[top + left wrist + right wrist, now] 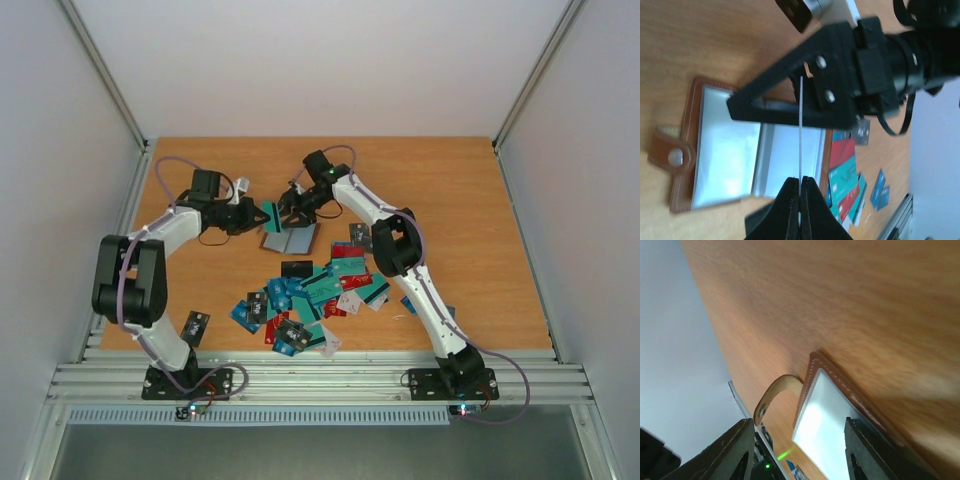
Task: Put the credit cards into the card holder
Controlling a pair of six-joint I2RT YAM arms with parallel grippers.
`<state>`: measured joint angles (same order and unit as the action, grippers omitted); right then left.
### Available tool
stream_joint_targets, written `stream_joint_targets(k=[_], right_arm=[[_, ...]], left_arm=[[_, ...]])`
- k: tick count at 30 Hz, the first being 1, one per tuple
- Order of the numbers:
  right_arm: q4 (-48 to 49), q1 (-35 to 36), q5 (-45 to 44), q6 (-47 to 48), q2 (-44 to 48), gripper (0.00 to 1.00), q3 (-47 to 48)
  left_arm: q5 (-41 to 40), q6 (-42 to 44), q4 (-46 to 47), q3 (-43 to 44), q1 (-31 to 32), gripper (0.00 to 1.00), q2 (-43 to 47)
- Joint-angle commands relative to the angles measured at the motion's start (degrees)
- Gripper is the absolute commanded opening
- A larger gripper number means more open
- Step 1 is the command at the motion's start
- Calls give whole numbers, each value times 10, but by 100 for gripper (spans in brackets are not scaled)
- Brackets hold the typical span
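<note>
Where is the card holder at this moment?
In the top view the card holder lies open left of centre, at the tips of the left gripper and the right gripper, just beyond the heap of credit cards.

No legible text, number or brand. Printed marks on the credit cards [318,290], centre of the top view, are too small to read.

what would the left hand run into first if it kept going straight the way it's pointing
Probably the right hand's black finger, poised over the open card holder: the card pinched in the left hand leads and points right at it. Depth is unclear, so it may slip past.
</note>
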<state>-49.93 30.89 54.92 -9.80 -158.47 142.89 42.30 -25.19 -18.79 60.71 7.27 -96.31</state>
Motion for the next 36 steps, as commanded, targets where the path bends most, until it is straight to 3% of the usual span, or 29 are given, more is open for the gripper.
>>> stream_joint_targets(k=[1, 10, 20, 26, 31, 36], right_arm=[[-33, -7, -10, 16, 2, 51, 13], [-55, -28, -7, 4, 23, 51, 49], [-143, -44, -65, 48, 98, 51, 31], [-160, -43, -148, 39, 201, 51, -91], [-46, -32, -157, -41, 310, 51, -313], [62, -6, -150, -108, 346, 51, -435]], left_arm=[[40, -57, 134, 5, 2, 0, -54], [50, -5, 108, 17, 2, 0, -113], [47, 1, 117, 22, 4, 0, -152], [19, 6, 103, 18, 5, 0, -151], [-19, 12, 81, 17, 4, 0, -146], [-64, -6, 59, 7, 4, 0, -132]])
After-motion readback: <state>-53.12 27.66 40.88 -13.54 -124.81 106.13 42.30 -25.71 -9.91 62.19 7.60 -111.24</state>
